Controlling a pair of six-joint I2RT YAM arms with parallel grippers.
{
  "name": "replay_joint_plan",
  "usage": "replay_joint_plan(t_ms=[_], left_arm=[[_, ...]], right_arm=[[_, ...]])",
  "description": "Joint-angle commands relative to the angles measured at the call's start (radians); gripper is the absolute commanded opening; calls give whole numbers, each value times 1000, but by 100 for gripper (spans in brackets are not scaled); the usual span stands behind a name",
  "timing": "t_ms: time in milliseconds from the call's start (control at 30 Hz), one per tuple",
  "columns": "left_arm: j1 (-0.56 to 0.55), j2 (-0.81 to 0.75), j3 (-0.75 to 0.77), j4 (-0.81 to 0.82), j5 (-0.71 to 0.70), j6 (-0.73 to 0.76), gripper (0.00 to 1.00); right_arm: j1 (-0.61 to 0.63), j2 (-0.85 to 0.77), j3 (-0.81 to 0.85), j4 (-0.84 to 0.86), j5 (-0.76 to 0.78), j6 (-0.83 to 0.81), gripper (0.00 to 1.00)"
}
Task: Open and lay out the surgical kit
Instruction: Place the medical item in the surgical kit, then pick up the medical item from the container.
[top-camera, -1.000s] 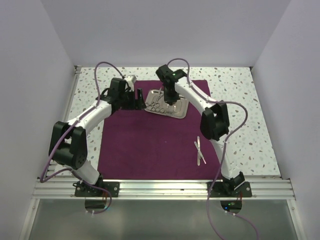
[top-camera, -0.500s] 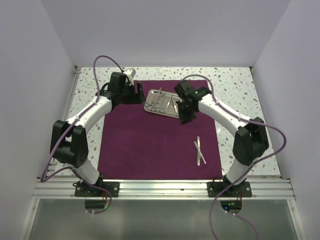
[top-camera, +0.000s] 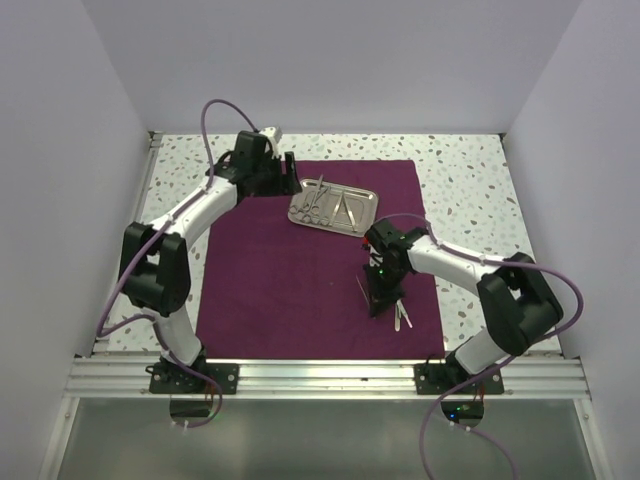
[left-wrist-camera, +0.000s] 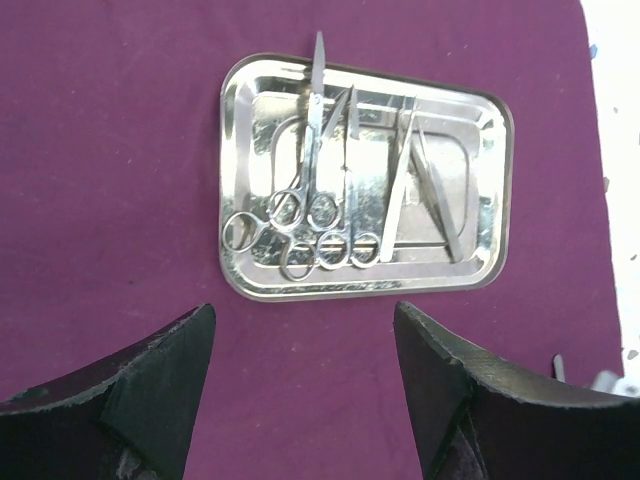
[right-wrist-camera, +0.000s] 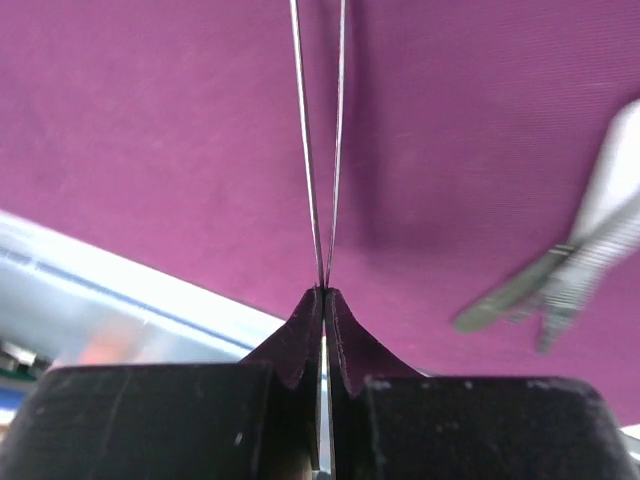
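Purple cloth wrap (top-camera: 290, 280), spread flat on the speckled table (top-camera: 480, 190). On its far part: steel tray (left-wrist-camera: 232, 150), rectangular, shiny. Tray contents: ring-handled instruments (left-wrist-camera: 310, 215), overlapping, on one half, one tip reaching past the rim; thin straight pieces (left-wrist-camera: 415, 185) on the other half. Above the cloth just beside the tray: left tool (left-wrist-camera: 300, 375), fingers spread, gripping nothing. Over the near right part of the cloth: right tool (right-wrist-camera: 323, 300), clenched on a thin two-pronged silver instrument (right-wrist-camera: 320, 140). Outside the tray: two flat pieces (right-wrist-camera: 585, 250), lying crossed on the cloth just beside the right tool, blurred.
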Motion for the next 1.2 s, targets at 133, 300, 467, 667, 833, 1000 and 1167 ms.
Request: replay_joint_plan(t_ms=[133,300,467,667,833,1000,1167], left_arm=[[-38,12,61,-19,-29,-35,75],[-42,-1,35,-19,-48,-32,75],[-42,-4,49,-39,-72,-6,75],[-41,-14,60,-68,-86,57,75],[-25,-21,36,-76,-71,82,75],[4,-21,11,-71,-46,107,75],[51,-20,2,-65,-8,123,75]], right_arm=[[24,-31,-31,59,-208,-38,0],[27,6,6,36,-250,-52,50],[27,-8,153,-85,-132,-90,98],[16,100,487,-152,84,-102,98],[-40,337,815,-211,187,-102,98],[-113,591,1112,-306,264,-115,94],[-163,838,1443,-401,348,-162,83]])
